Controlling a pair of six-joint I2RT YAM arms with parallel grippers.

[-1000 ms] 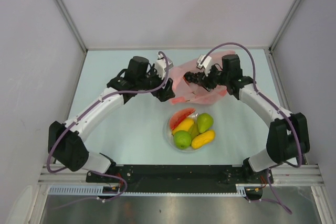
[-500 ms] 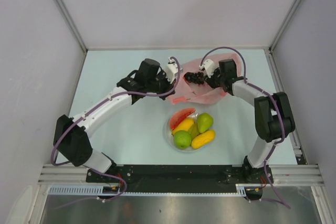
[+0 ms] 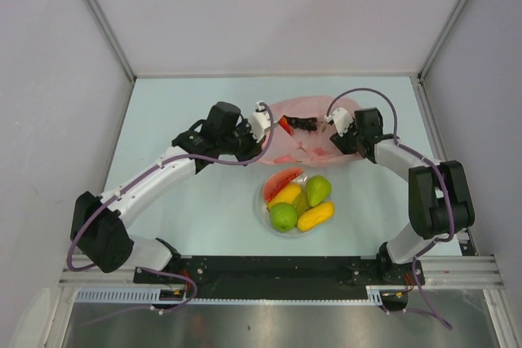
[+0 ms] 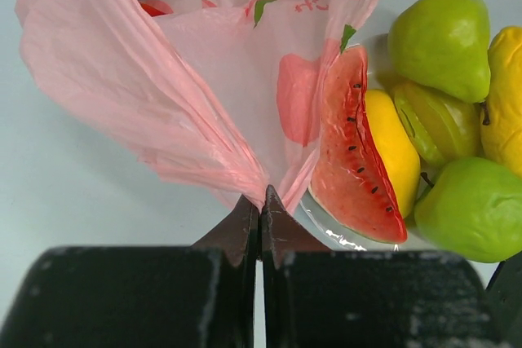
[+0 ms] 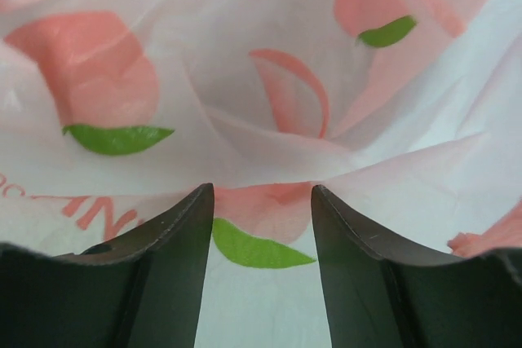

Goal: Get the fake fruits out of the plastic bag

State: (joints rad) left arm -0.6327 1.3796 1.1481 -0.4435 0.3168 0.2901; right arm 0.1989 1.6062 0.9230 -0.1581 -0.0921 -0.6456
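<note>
Pale bench [image 3: 179, 112] under it all. The pink plastic bag [image 4: 155, 95] fans out ahead of the left jaws, which are pinched tight on its gathered edge. The right jaws stand partly apart with bag film just beyond, gripping nothing. Right of the left jaws, a plate [image 4: 330, 235] holds fake fruits: green apple [image 4: 473, 209], watermelon slice [image 4: 351, 160]. Dark grapes [image 3: 306, 124] sit in the bag, farther ahead.

white arms [image 3: 155, 173], black joints [image 3: 102, 234], purple cables [image 3: 359, 90]
</note>
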